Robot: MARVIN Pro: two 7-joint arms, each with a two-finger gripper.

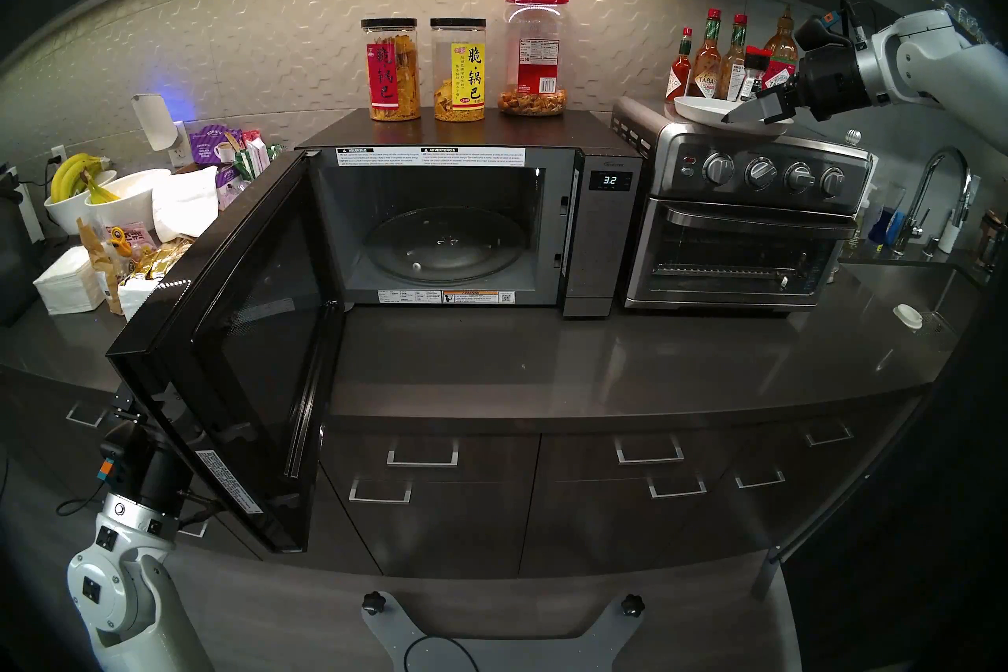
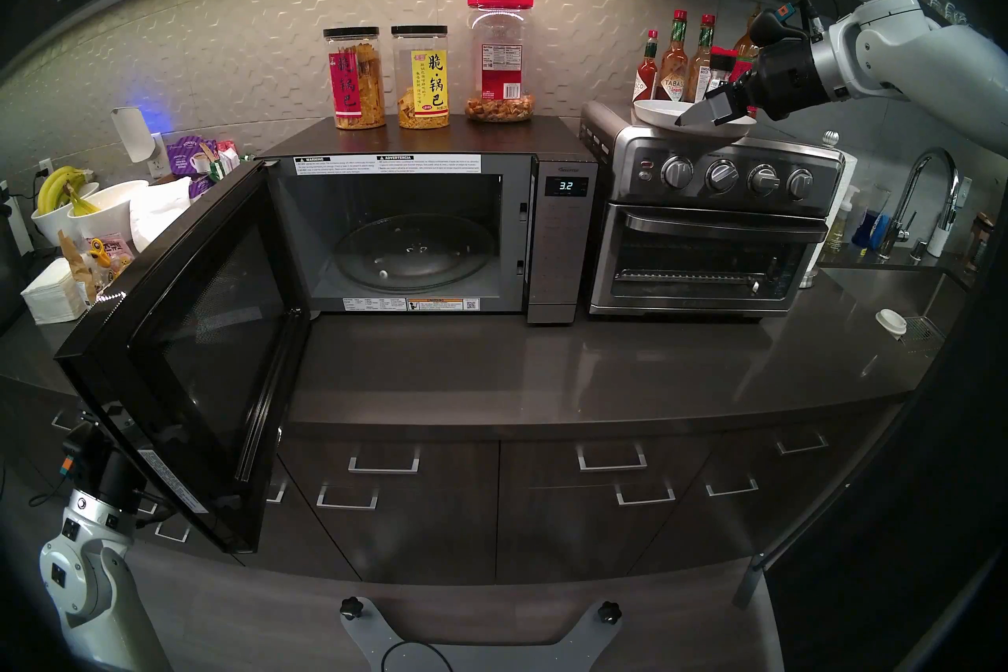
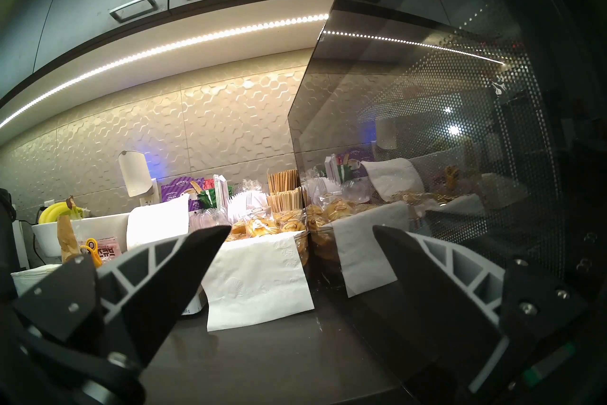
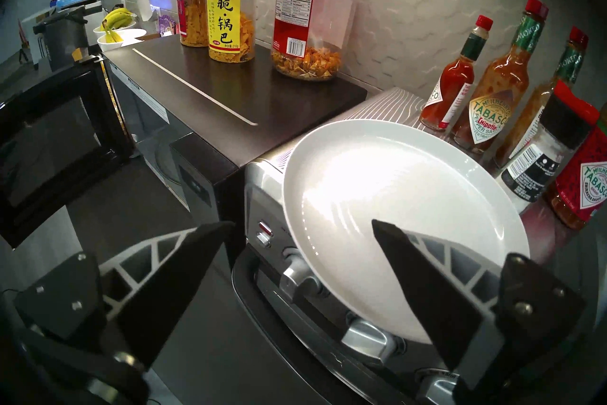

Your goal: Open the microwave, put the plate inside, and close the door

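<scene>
The microwave (image 1: 600, 229) stands with its cavity bare except for the glass turntable (image 1: 442, 245). Its black glass door (image 1: 234, 343) is swung wide to the left. A white plate (image 1: 703, 109) lies on top of the toaster oven. My right gripper (image 1: 733, 119) hovers open at the plate's front right rim. In the right wrist view one finger (image 4: 427, 289) is over the plate (image 4: 394, 184) and the other is off its edge. My left gripper (image 3: 302, 227) is open and holds nothing, behind the door's outer face (image 3: 427, 98). The head views show only its wrist.
The steel toaster oven (image 1: 753, 218) sits right of the microwave, with sauce bottles (image 1: 709, 60) behind the plate. Three snack jars (image 1: 458, 71) stand on the microwave. Bowls with bananas (image 1: 82, 196), napkins and snack packs crowd the left counter. A faucet (image 1: 938, 196) and sink are far right.
</scene>
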